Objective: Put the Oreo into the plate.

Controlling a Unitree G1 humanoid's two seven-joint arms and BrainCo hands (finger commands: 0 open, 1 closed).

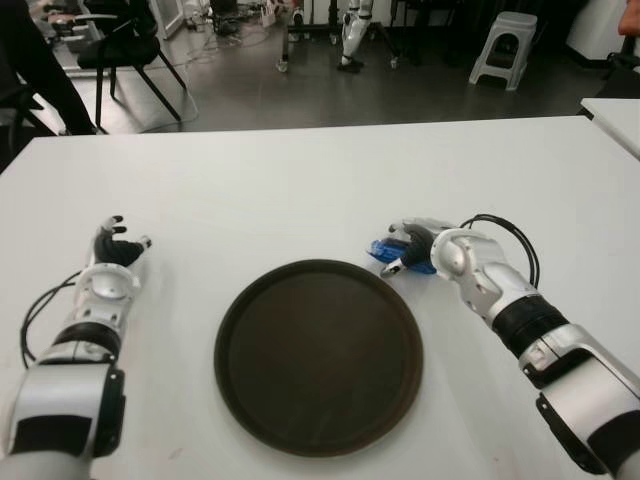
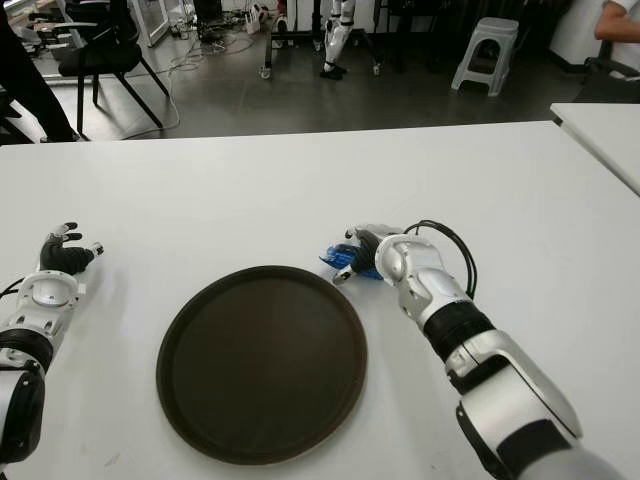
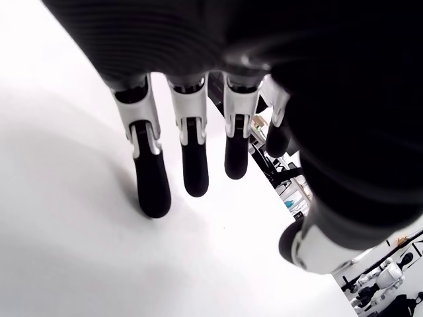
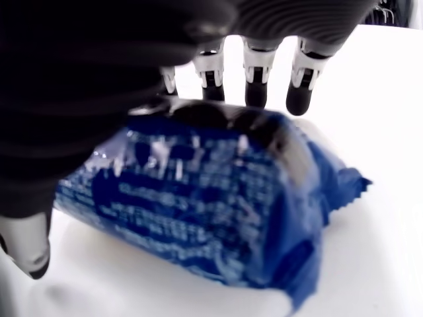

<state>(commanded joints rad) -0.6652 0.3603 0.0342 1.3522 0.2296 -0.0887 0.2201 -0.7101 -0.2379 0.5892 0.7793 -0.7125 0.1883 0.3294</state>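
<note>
- The blue crinkled foil Oreo packet (image 4: 205,205) lies on the white table (image 1: 300,180) just beyond the far right rim of the round dark brown plate (image 1: 318,356), off the plate; its white printing is too blurred to read, and one end has a zigzag crimped edge.
- The right hand (image 1: 415,246) is over the packet, with its black-tipped fingers (image 4: 301,99) reaching out past the packet's far side and the thumb beside its near end; they are loosely arched over it, and a closed grip cannot be made out.
- The plate is smooth, shallow and matt, with a low raised rim, and sits on the table's near middle.
- The left hand (image 1: 116,250) shows well to the left of the plate, its fingers (image 3: 152,191) straight and spread, holding nothing.
- The table is plain, smooth and white; a second white tabletop (image 1: 615,115) shows beyond the plate to the far right.
- Behind the plate's table the room has a grey floor (image 1: 330,95), a black chair (image 1: 125,50) to the far left, a pale plastic stool (image 1: 503,45) to the far right, and cables lying on the floor.
</note>
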